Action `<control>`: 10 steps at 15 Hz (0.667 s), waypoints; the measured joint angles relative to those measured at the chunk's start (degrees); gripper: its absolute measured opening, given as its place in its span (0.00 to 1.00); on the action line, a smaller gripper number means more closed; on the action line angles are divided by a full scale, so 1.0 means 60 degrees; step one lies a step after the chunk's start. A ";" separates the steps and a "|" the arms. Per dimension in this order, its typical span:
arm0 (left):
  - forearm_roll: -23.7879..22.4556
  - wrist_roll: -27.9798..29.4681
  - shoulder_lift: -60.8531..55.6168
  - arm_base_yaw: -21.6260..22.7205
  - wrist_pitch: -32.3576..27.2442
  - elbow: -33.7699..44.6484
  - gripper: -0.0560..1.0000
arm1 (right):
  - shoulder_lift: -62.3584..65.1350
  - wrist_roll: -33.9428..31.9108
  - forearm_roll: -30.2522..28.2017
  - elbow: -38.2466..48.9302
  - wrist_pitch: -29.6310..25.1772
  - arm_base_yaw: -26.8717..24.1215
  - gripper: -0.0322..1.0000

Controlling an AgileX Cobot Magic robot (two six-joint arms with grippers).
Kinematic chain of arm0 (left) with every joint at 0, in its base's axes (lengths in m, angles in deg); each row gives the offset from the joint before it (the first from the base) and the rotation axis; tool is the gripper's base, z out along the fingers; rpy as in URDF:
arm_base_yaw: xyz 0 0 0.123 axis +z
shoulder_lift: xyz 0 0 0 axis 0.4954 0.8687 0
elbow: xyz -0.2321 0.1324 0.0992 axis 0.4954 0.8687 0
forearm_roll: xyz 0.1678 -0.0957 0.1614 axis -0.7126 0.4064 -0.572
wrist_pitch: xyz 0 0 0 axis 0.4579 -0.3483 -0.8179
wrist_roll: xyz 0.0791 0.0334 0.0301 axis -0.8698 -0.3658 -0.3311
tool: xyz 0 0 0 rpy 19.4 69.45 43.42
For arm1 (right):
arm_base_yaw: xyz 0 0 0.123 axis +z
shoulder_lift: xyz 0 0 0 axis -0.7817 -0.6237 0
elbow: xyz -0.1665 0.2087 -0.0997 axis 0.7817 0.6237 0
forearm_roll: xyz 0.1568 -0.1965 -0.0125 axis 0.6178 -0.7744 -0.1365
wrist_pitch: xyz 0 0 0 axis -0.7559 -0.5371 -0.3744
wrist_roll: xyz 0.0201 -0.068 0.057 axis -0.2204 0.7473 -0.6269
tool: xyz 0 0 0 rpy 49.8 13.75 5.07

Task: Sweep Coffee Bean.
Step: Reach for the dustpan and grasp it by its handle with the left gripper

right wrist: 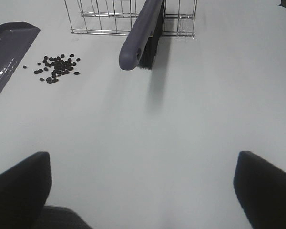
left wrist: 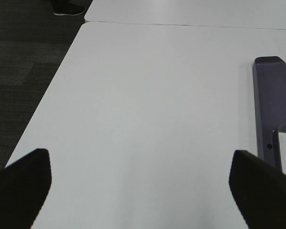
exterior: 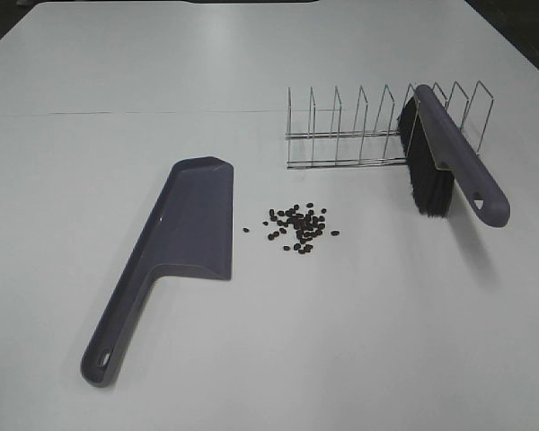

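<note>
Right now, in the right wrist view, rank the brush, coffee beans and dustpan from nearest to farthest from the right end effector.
1. Brush, on the right, leaning on the wire rack, handle pointing toward the right end effector.
2. Coffee beans, mid-table.
3. Dustpan, on the left, beyond the beans.

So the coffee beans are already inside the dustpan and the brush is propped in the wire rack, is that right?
Not quite. The coffee beans are not inside the dustpan; they lie loose on the table just beside it, as the exterior high view shows. The brush is indeed propped in the wire rack.
</note>
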 joint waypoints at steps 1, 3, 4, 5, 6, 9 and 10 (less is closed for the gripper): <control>0.0000 0.0000 0.0000 0.0000 0.0000 0.0000 0.92 | 0.0000 0.0000 0.0000 0.0000 0.0000 0.0000 0.96; 0.0000 0.0000 0.0000 0.0000 0.0000 0.0000 0.92 | 0.0000 0.0000 0.0000 0.0000 0.0000 0.0000 0.96; 0.0000 0.0000 0.0000 0.0000 0.0000 0.0000 0.92 | 0.0000 0.0000 0.0000 0.0000 0.0000 0.0000 0.96; 0.0000 0.0000 0.0000 0.0000 0.0000 0.0000 0.92 | 0.0000 0.0000 0.0000 0.0000 0.0000 0.0000 0.96; 0.0000 0.0000 0.0000 0.0000 0.0000 0.0000 0.92 | 0.0000 0.0000 0.0000 0.0000 0.0000 0.0000 0.96; 0.0000 0.0000 0.0000 0.0000 0.0000 0.0000 0.92 | 0.0000 0.0000 0.0000 0.0000 0.0000 0.0000 0.96; 0.0000 0.0000 0.0000 0.0000 0.0000 0.0000 0.92 | 0.0000 0.0000 0.0000 0.0000 0.0000 0.0000 0.96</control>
